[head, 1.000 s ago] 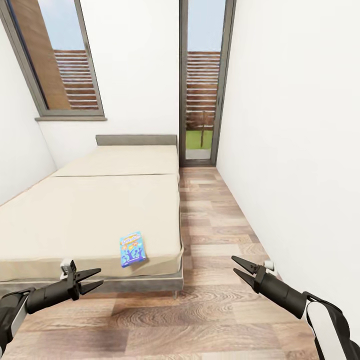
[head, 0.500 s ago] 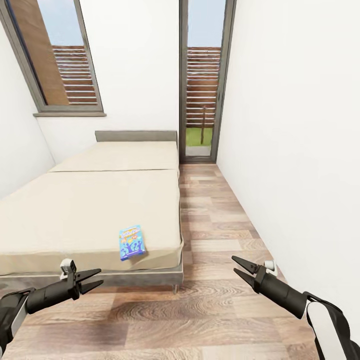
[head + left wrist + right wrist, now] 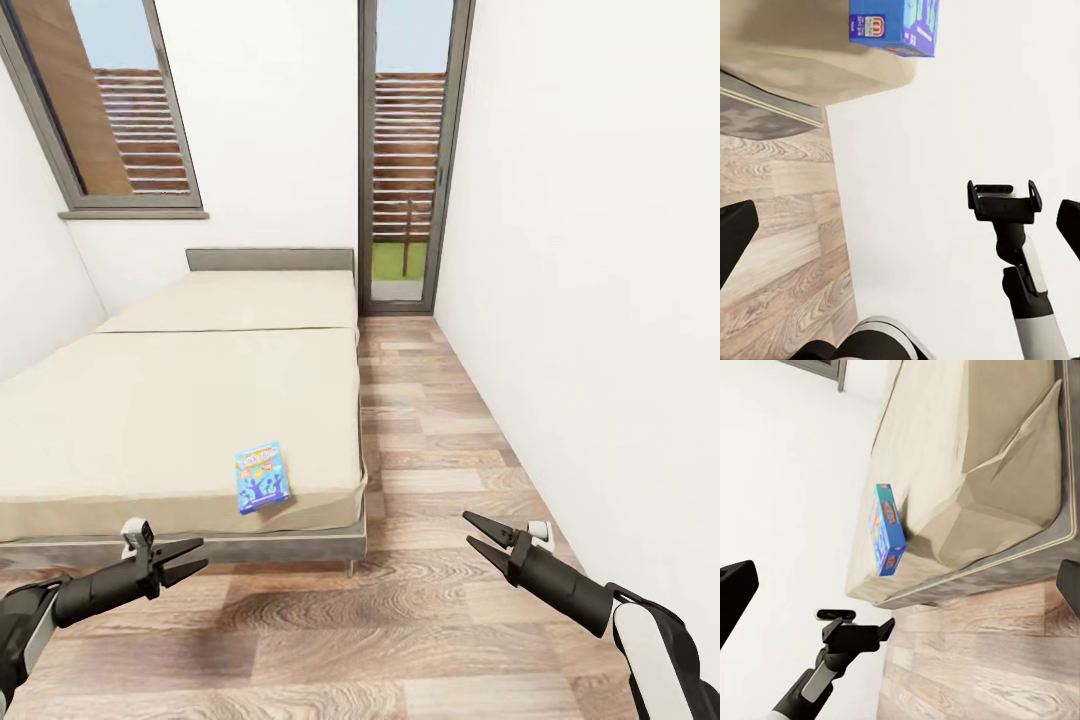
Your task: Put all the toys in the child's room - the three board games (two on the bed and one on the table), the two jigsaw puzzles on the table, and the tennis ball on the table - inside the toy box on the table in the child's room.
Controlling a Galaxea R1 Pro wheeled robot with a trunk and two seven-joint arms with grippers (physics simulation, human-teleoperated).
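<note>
A blue board game box (image 3: 263, 477) lies flat near the foot corner of the beige bed (image 3: 170, 410). It also shows in the left wrist view (image 3: 894, 22) and the right wrist view (image 3: 889, 531). My left gripper (image 3: 190, 561) hovers open over the floor in front of the bed's foot, below and left of the box. My right gripper (image 3: 476, 532) is open too, out over the wooden floor to the right of the bed. Neither holds anything. The table and the toy box are out of view.
A narrow strip of wooden floor (image 3: 430, 440) runs between the bed and the white right wall (image 3: 600, 300) toward a tall glass door (image 3: 405, 160). A window (image 3: 110, 100) sits above the headboard (image 3: 270, 259) on the far wall.
The whole picture has slid upward a little, so the camera has moved. Both arms keep the same pose, and the box stays where it was on the bed.
</note>
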